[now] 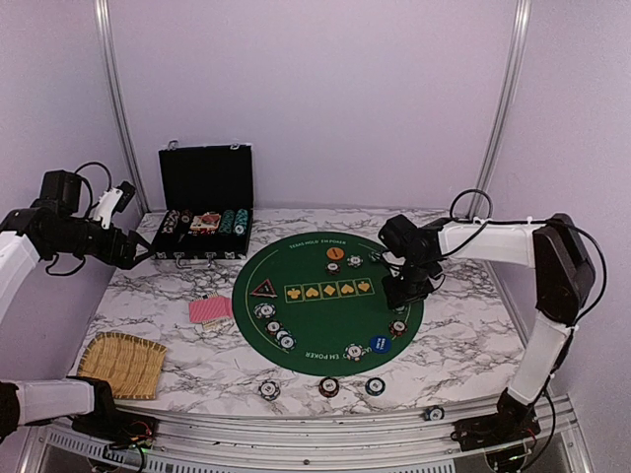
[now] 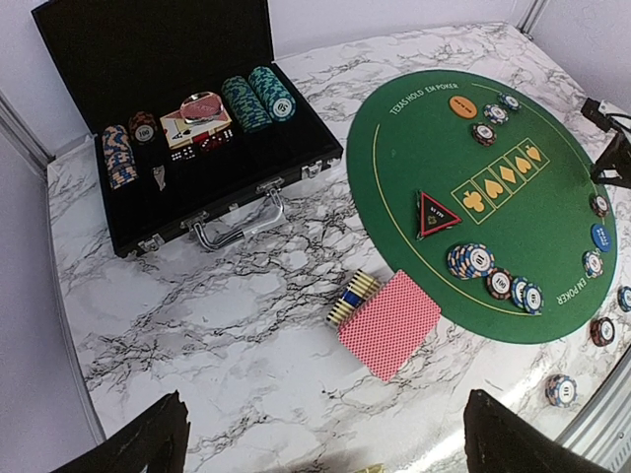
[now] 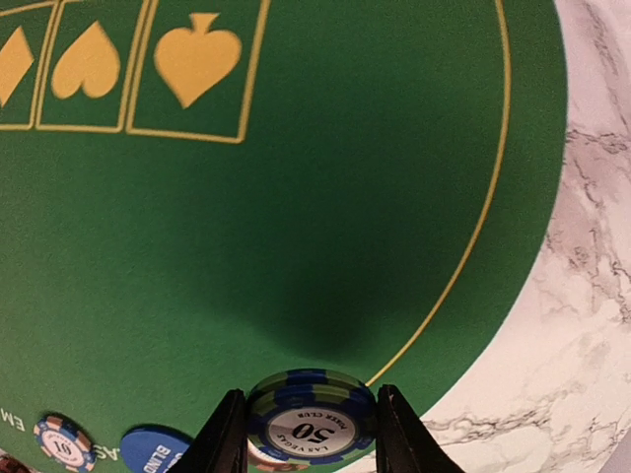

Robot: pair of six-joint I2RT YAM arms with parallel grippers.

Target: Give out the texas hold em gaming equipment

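Pinching a blue-green chip (image 3: 311,409) marked 50 from both sides, right fingers (image 3: 225,441) hold it over the green mat (image 3: 296,246) near its right rim. Left fingers (image 2: 148,441) are wide apart above the desk (image 2: 197,325), gripping nothing.

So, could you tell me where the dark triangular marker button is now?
The triangular button lies on the left side of the green mat in the top view, just left of the suit boxes.
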